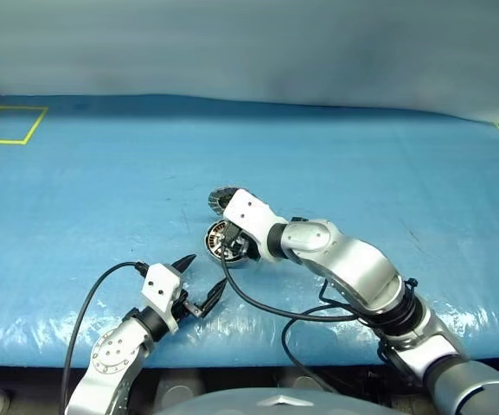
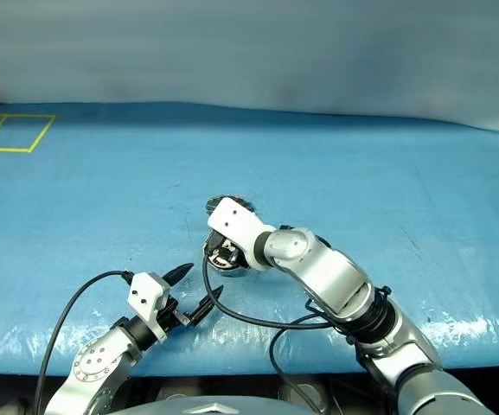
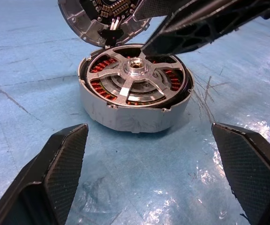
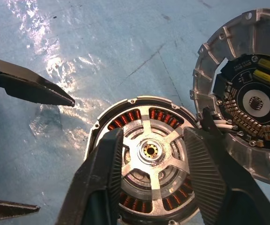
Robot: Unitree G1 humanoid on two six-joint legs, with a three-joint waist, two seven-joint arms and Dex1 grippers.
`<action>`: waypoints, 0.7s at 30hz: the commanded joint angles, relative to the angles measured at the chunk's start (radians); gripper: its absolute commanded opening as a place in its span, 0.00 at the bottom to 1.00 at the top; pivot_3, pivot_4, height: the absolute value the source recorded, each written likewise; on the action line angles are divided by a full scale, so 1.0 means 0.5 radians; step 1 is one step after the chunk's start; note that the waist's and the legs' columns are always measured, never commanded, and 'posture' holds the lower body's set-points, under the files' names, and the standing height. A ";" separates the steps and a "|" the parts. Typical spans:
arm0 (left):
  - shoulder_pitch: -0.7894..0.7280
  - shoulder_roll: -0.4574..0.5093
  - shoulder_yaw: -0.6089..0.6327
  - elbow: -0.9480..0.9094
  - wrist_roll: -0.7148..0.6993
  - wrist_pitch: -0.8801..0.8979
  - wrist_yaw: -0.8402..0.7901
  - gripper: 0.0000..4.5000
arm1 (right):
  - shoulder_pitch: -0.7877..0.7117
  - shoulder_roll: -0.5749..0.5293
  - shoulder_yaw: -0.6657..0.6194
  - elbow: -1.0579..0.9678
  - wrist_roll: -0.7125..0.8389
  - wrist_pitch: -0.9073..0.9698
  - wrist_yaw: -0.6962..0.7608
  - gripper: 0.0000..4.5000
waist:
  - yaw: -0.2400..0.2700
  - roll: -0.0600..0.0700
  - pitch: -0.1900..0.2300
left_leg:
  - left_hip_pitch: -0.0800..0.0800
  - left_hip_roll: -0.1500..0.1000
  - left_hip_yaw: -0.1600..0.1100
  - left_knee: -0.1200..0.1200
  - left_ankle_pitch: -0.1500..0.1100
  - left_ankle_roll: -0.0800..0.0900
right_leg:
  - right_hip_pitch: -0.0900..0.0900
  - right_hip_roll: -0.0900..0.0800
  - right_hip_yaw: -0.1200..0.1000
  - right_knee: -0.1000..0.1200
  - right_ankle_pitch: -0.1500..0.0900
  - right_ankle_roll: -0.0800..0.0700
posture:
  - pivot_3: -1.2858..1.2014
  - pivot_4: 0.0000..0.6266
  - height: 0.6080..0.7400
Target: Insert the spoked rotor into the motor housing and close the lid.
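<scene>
- Motor housing (image 3: 134, 96) sits flat on the blue tabletop (image 1: 387, 173), open side up, copper windings showing in a ring.
- Spoked rotor (image 4: 152, 152) lies seated inside the housing, hub centred, silver spokes reaching to the rim over the windings.
- Lid (image 4: 247, 98) rests just beside the housing, touching or nearly touching its rim, and tilts up against it in the left wrist view; inner face shows a circuit board, brown contacts and white wires.
- Right gripper (image 4: 151, 180) hangs directly over the housing, pointing down at the rotor; jaws partly spread, 1 finger on each side of the hub. Cannot tell whether the fingertips touch the rotor; nothing visibly pinched.
- Left gripper (image 1: 204, 281) hovers low over the tabletop near the housing, on the robot's side of it; jaws spread wide, holding nothing.
- Yellow tape outline (image 1: 7, 125) marks the far left corner of the tabletop, well apart from the parts.
</scene>
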 commanded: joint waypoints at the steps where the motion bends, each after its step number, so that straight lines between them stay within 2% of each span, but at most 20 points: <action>1: 0.000 0.001 0.011 -0.042 -0.009 -0.034 -0.009 1.00 | 0.051 0.082 -0.090 -0.021 -0.021 -0.039 -0.075 0.20 | -0.001 0.001 0.000 | 0.000 0.000 0.000 0.000 0.000 0.000 | 0.000 0.000 0.000 0.000 0.000 0.000 | 0.52 0.24 1.00; 4: 0.001 0.016 0.018 -0.048 -0.005 -0.032 -0.015 1.00 | 0.145 0.206 -0.197 0.007 -0.049 -0.013 -0.195 0.01 | -0.002 0.001 0.000 | 0.001 0.000 0.000 0.001 0.000 0.000 | 0.000 0.000 0.000 0.002 0.000 0.000 | 0.52 0.24 1.00; 9: -0.004 0.051 0.032 -0.065 -0.014 -0.012 -0.031 1.00 | 0.267 0.292 -0.279 0.037 -0.075 -0.029 -0.292 0.01 | -0.003 0.001 0.000 | 0.001 0.000 0.000 0.001 0.000 0.000 | 0.000 0.000 0.000 0.002 0.000 0.000 | 0.52 0.24 1.00; 21: -0.012 0.120 0.089 -0.136 -0.057 0.080 -0.056 1.00 | 0.488 0.318 -0.200 0.023 -0.091 -0.084 -0.326 0.01 | -0.008 0.000 -0.001 | 0.007 0.000 0.001 0.002 0.000 0.000 | 0.004 0.000 0.001 0.002 -0.001 -0.001 | 0.52 0.24 1.00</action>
